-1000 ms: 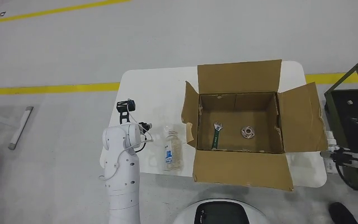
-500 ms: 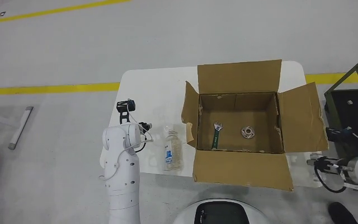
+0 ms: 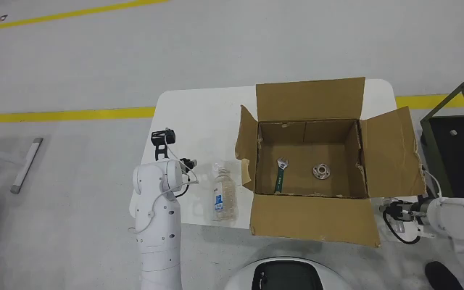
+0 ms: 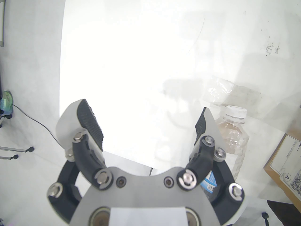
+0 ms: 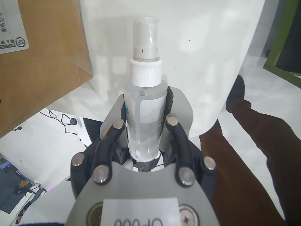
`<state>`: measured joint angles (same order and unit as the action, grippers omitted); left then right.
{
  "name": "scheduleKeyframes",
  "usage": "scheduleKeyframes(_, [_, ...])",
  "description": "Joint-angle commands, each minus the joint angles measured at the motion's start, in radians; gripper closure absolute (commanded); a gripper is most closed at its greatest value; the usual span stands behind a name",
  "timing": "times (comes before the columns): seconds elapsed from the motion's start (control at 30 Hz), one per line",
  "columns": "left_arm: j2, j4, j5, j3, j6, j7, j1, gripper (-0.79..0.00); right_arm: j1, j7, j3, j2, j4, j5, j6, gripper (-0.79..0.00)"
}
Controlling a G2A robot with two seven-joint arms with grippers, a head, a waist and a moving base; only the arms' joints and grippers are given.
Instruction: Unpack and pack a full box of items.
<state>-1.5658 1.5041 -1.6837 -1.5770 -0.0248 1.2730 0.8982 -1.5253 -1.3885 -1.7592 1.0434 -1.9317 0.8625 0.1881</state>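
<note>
Two things lie inside the open cardboard box (image 3: 312, 98): a wrench (image 3: 280, 176) with a green handle and a small round metal part (image 3: 321, 171). The box stands on the right half of the white surface (image 3: 196, 116), and all four of its flaps are folded outward. The wrench rests near the left wall of the box. The metal part lies to the right of it, and they do not touch.

One clear water bottle (image 3: 223, 192) lies on its side on the surface, just beside the left flap of the box, with its white cap pointing away from the robot.

The left tool (image 4: 144, 116) hangs over the left part of the surface, near the left edge. Its fingers (image 4: 90, 121) are spread wide and there is nothing between them. The water bottle is near it, on the side toward the box.

The right tool (image 5: 145, 109) is at the front right corner of the surface, close to the front flap of the box. It grips a small clear spray bottle (image 5: 144, 71) around the body. The white collar and the clear cap of this bottle stick out past the fingers, above the bare surface.
</note>
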Motion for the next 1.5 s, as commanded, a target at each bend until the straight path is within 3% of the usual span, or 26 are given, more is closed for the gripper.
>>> scheduleKeyframes(0.0, [0.000, 0.000, 0.000, 0.000, 0.000, 0.000, 0.000, -0.785, 0.007, 0.003, 0.009, 0.000, 0.007, 0.004, 0.006, -0.142])
scheduleKeyframes(0.1, [0.000, 0.000, 0.000, 0.000, 0.000, 0.000, 0.000, -0.785, 0.016, 0.006, 0.025, -0.001, 0.019, 0.013, 0.011, -0.225])
scheduleKeyframes(0.3, [0.000, 0.000, 0.000, 0.000, 0.000, 0.000, 0.000, -0.785, 0.030, 0.003, 0.042, -0.004, 0.029, 0.025, 0.019, -0.246])
scheduleKeyframes(0.43, [0.000, 0.000, 0.000, 0.000, 0.000, 0.000, 0.000, -0.785, 0.040, 0.000, 0.047, -0.005, 0.034, 0.020, 0.028, -0.342])
scheduleKeyframes(0.57, [0.000, 0.000, 0.000, 0.000, 0.000, 0.000, 0.000, -0.785, 0.046, -0.008, 0.044, -0.008, 0.029, 0.021, 0.036, -0.372])
scheduleKeyframes(0.6, [0.000, 0.000, 0.000, 0.000, 0.000, 0.000, 0.000, -0.785, 0.047, -0.012, 0.042, -0.008, 0.026, 0.022, 0.038, -0.443])
scheduleKeyframes(0.63, [0.000, 0.000, 0.000, 0.000, 0.000, 0.000, 0.000, -0.785, 0.048, -0.016, 0.038, -0.009, 0.023, 0.022, 0.041, -0.597])
scheduleKeyframes(0.77, [0.000, 0.000, 0.000, 0.000, 0.000, 0.000, 0.000, -0.785, 0.047, -0.022, 0.017, -0.013, 0.012, 0.020, 0.051, -0.650])
scheduleKeyframes(0.83, [0.000, 0.000, 0.000, 0.000, 0.000, 0.000, 0.000, -0.785, 0.048, -0.025, -0.002, -0.015, 0.004, 0.020, 0.058, -0.622])
scheduleKeyframes(0.97, [0.000, 0.000, 0.000, 0.000, 0.000, 0.000, 0.000, -0.785, 0.048, -0.041, -0.076, -0.022, -0.015, 0.027, 0.083, -0.693])
scheduleKeyframes(1.03, [0.000, 0.000, 0.000, 0.000, 0.000, 0.000, 0.000, -0.785, 0.049, -0.050, -0.129, -0.026, -0.027, 0.039, 0.102, -0.646])
scheduleKeyframes(1.07, [0.000, 0.000, 0.000, 0.000, 0.000, 0.000, 0.000, -0.785, 0.050, -0.053, -0.154, -0.028, -0.034, 0.041, 0.110, -0.465])
scheduleKeyframes(1.17, [0.000, 0.000, 0.000, 0.000, 0.000, 0.000, 0.000, -0.785, 0.069, -0.030, -0.243, -0.034, -0.063, 0.064, 0.157, -0.182])
scheduleKeyframes(1.2, [0.000, 0.000, 0.000, 0.000, 0.000, 0.000, 0.000, -0.785, 0.081, -0.012, -0.269, -0.036, -0.078, 0.071, 0.176, 0.000])
scheduleKeyframes(1.33, [0.000, 0.000, 0.000, 0.000, 0.000, 0.000, 0.000, -0.785, 0.134, 0.054, -0.325, -0.038, -0.145, 0.055, 0.238, 0.000])
scheduleKeyframes(1.47, [0.000, 0.000, 0.000, 0.000, 0.000, 0.000, 0.000, -0.785, 0.186, 0.138, -0.307, -0.036, -0.221, -0.002, 0.274, 0.000])
